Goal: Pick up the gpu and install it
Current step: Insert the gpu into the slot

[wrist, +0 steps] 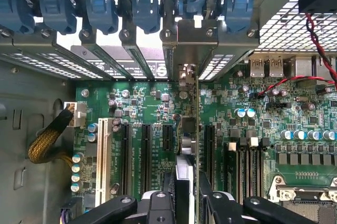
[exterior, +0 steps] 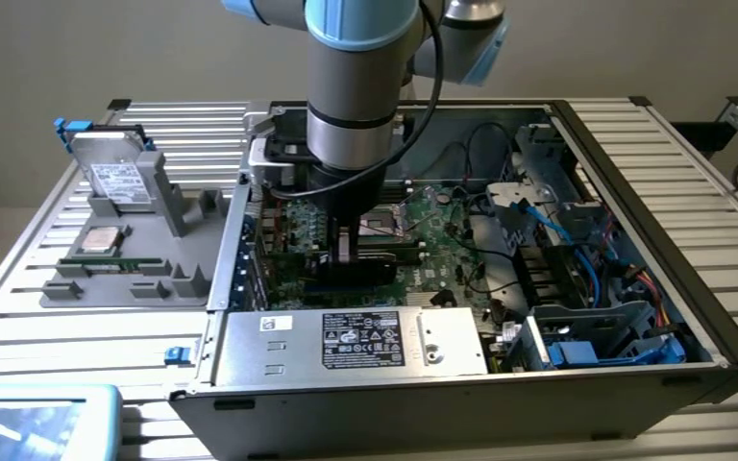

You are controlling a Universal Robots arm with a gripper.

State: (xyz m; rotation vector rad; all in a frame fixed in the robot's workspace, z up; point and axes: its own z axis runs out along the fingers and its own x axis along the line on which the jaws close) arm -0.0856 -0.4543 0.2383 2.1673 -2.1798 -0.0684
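Gripper (wrist: 188, 203) has its fingers pinching the flat green-and-black gpu card (wrist: 190, 129) edge-on, standing upright over the green motherboard (wrist: 158, 108) slots inside the open black computer case (exterior: 676, 288).

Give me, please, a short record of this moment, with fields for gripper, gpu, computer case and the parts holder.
gripper: lowered inside the computer case, shut on the gpu
gpu: held on edge, standing upright over the motherboard slots, its bracket near the rear slot openings
computer case: open on top, power supply at the front
parts holder: at the exterior view's left, with hard drive standing and memory stick lying
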